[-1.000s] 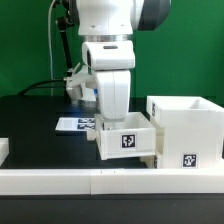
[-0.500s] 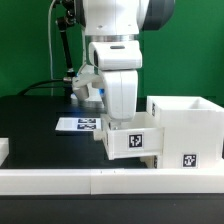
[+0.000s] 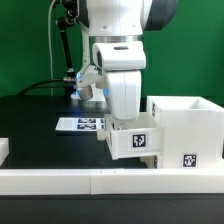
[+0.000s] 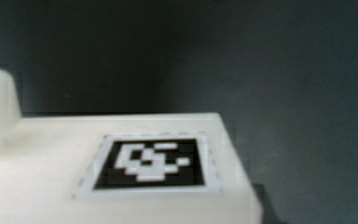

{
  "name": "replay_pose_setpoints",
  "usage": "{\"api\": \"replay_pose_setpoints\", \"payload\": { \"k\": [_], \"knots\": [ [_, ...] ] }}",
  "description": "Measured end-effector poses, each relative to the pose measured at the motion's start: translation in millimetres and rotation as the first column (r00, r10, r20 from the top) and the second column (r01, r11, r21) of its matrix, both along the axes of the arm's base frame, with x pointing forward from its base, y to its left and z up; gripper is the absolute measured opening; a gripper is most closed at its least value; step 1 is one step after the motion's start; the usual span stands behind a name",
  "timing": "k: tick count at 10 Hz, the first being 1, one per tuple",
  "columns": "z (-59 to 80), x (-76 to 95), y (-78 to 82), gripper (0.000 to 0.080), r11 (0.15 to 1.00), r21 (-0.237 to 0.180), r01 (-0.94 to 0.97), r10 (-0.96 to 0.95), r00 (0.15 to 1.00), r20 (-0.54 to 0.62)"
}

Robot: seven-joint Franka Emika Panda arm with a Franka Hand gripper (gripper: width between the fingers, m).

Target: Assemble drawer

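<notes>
Green backdrop fills the room behind a black table [image 3: 30,120], and along the table's near edge runs a low white border rail [image 3: 60,180]. With the large shell [image 3: 186,128] as the landmark: it is a white, cube-like hollow box, open at the top, standing on the table just behind the rail at the exterior view's right, with a black-and-white square tag on its front face near the bottom. A smaller white tray [image 3: 133,140] sits right against the shell's side toward the exterior view's left, slightly tilted and seemingly lifted off the table, showing its own square tag on the front wall. The gripper [image 3: 124,118] comes straight down onto this tray from above, and the fingers disappear behind or into it, so they appear closed on the tray's wall, though the contact itself is hidden. Farther from the shell, toward the exterior view's left and deeper on the table, lies the flat marker board [image 3: 82,124]. Only the exterior view shows the shell, the arm and the rail; the wrist view instead gives a close, blurred look down on a white surface of the tray [image 4: 87,150] bearing a black tag [image 4: 149,161], with dark table beyond it
</notes>
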State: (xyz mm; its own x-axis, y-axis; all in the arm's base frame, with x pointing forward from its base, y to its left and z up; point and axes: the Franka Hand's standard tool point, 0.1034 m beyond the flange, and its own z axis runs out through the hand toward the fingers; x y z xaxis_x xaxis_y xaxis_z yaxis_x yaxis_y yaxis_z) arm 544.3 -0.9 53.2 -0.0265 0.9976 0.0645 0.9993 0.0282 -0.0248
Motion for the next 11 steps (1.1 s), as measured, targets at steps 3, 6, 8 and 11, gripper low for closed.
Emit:
{"api": "replay_pose_setpoints", "payload": {
  "k": [3, 6, 8, 11],
  "knots": [
    [0.4, 0.7, 2.8, 0.0044, 1.000, -0.001, -0.014, 0.014, 1.000, 0.002],
    [1.0, 2.5, 4.9, 0.0044, 0.997, -0.020, -0.073, 0.074, 0.997, 0.013],
    [1.0, 2.5, 4.5, 0.0044, 0.997, -0.020, -0.073, 0.073, 0.997, 0.013],
    [1.1, 2.5, 8.2, 0.0044, 0.998, -0.020, -0.059, 0.059, 0.998, 0.012]
  ]
}}
